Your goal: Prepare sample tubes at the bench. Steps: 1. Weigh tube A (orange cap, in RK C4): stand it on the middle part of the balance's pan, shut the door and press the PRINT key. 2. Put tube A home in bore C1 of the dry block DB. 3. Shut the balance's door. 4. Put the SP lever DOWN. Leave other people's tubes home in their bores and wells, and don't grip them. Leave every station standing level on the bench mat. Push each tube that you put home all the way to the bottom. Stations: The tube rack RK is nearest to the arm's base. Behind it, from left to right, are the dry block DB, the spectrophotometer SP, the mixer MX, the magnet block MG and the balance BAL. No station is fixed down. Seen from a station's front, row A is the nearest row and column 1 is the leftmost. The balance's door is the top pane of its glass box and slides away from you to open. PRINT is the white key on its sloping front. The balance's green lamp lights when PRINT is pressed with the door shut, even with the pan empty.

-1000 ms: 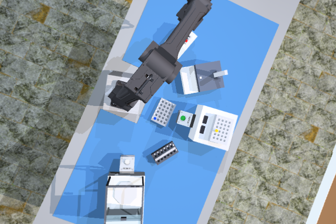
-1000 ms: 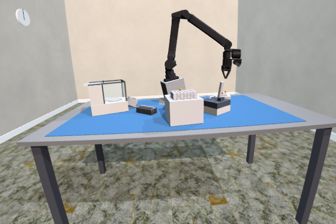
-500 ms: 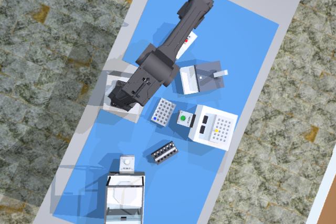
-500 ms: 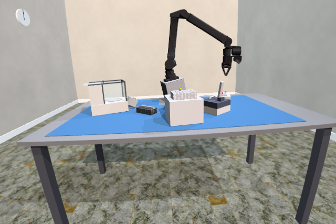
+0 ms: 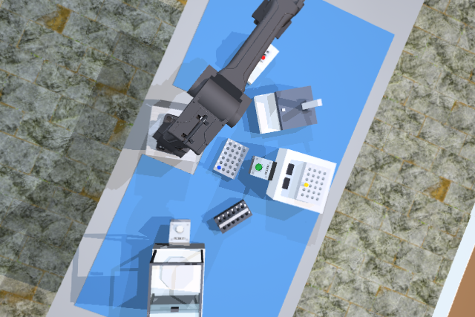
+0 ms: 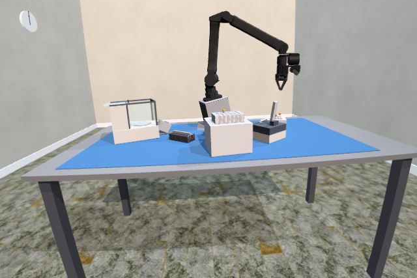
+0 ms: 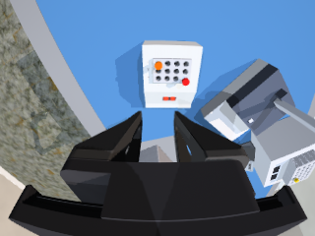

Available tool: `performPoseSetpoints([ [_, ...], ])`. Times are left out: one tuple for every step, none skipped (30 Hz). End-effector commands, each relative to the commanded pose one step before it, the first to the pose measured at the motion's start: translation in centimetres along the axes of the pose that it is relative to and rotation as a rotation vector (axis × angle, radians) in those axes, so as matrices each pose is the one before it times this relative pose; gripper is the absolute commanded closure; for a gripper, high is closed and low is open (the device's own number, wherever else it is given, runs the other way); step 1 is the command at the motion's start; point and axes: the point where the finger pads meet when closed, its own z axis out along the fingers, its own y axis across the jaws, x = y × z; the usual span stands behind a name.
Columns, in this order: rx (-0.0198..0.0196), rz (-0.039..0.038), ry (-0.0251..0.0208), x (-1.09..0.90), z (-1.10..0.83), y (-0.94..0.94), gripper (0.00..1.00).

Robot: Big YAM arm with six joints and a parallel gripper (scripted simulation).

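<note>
My gripper [image 6: 280,88] [image 7: 157,116] is empty, its fingers partly open, high above the bench near the dry block [image 5: 256,72] [image 7: 150,100]. Tube A's orange cap [image 7: 157,65] sits in the block's far-left bore, C1. How deep it sits is too small to tell. The balance [image 5: 179,246] [image 6: 134,135] has its door [image 5: 161,311] [image 6: 107,104] slid back, open; its pan [image 5: 176,273] is bare. The PRINT key [image 5: 179,229] is on its front; a lit lamp cannot be made out. The spectrophotometer's lever [image 5: 312,104] [image 6: 273,111] [image 7: 295,114] stands raised.
A red-capped tube [image 5: 263,57] [image 7: 185,82] stands in the dry block's front right bore. The rack [image 5: 231,158] holds a blue-capped tube [image 5: 219,167]. The mixer [image 5: 281,194] [image 6: 229,139] holds a yellow-capped tube [image 5: 306,185]. The magnet block [image 5: 232,216] [image 6: 182,136] stands between mixer and balance.
</note>
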Motion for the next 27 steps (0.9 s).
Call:
performPoseSetpoints([
  [-0.00543, 0.00975, -0.07955, -2.561, -3.882, 0.436, 0.7],
  [0.00005, -0.00086, -0.00018, -0.002, -0.178, 0.043, 0.7],
  [0.00001, -0.00013, -0.00011, -0.002, -0.175, 0.007, 0.7],
  [-0.00006, 0.00066, -0.00003, -0.003, -0.171, -0.03, 0.7],
  [-0.00011, 0.00119, 0.00002, -0.003, -0.169, -0.056, 0.7],
  [-0.00011, 0.00117, 0.00002, -0.003, -0.169, -0.054, 0.7],
  [0.00025, -0.00003, 0.00638, 0.033, 0.123, 0.0, 0.7],
  [0.00015, -0.00068, 0.00366, 0.018, -0.002, 0.033, 0.7],
  [-0.00001, -0.00103, -0.0011, -0.006, -0.22, 0.052, 0.7],
  [-0.00022, -0.00086, -0.00559, -0.027, -0.427, 0.046, 0.7],
  [-0.00013, -0.00055, -0.00411, -0.02, -0.359, 0.03, 0.7],
  [0.00002, -0.00007, -0.0001, -0.002, -0.174, 0.004, 0.7],
  [0.0, 0.0, 0.0, 0.0, 0.0, 0.0, 0.7],
  [0.0, 0.0, 0.0, 0.0, 0.0, 0.0, 0.7],
  [0.00101, 0.00407, 0.03342, 0.163, 1.363, -0.208, 0.7],
  [-0.00048, 0.00067, -0.00788, -0.033, -0.532, -0.027, 0.7],
  [-0.00064, 0.00023, -0.01272, -0.048, -0.754, -0.004, 0.7],
  [-0.00061, -0.00024, -0.01269, -0.045, -0.753, 0.019, 0.7],
  [0.00011, -0.00139, -0.00022, 0.0, -0.18, 0.068, 0.7],
  [0.00022, -0.00101, -0.00019, -0.001, -0.178, 0.047, 0.7],
  [0.00005, -0.00139, -0.00021, 0.0, -0.18, 0.069, 0.7],
  [0.00009, -0.00094, 0.00103, 0.003, -0.122, 0.047, 0.7],
  [0.00029, -0.0006, 0.00564, 0.017, 0.09, 0.028, 0.7],
  [0.00002, 0.0006, 0.00313, 0.007, -0.026, -0.028, 0.7],
  [0.00019, 0.00203, 0.0082, 0.009, 0.317, -0.105, 0.7],
  [-0.00018, 0.00242, 0.0019, -0.007, 0.061, -0.122, 0.7],
  [-0.00015, 0.00119, -0.00063, -0.008, -0.049, -0.063, 0.7],
])
